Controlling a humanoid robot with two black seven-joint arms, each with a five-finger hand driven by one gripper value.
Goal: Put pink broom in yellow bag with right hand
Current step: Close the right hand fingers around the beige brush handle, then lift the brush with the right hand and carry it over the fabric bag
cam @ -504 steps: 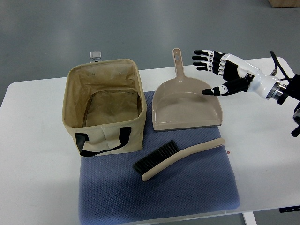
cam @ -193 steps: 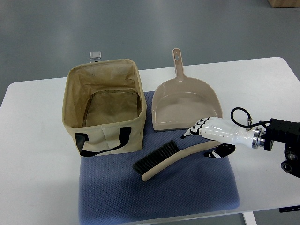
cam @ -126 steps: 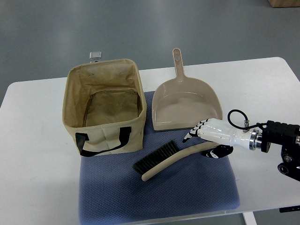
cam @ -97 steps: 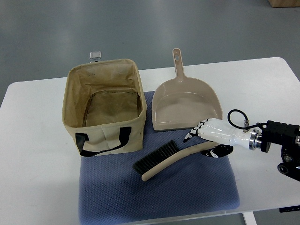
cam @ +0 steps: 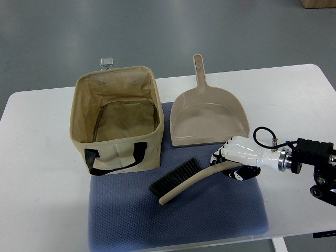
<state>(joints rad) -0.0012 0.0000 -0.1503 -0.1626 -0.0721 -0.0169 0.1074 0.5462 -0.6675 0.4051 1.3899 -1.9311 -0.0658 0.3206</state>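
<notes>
The pink-beige broom (cam: 184, 180) lies on the blue mat, black bristles to the left, handle running right. My right hand (cam: 231, 160) comes in from the right edge and has its fingers curled over the handle's right end, thumb below it. The broom still rests on the mat. The yellow-tan bag (cam: 118, 118) stands open and upright at the left, black handles on its near side, nothing visible inside. The left arm is out of view.
A matching pink-beige dustpan (cam: 207, 118) lies behind the broom, handle pointing away. The blue mat (cam: 178, 215) covers the near middle of the white table (cam: 37, 173). A small grey object (cam: 107, 62) sits behind the bag.
My right hand came down from above the dustpan to the broom handle. In the last half second its fingers curled closed around the handle's end.
</notes>
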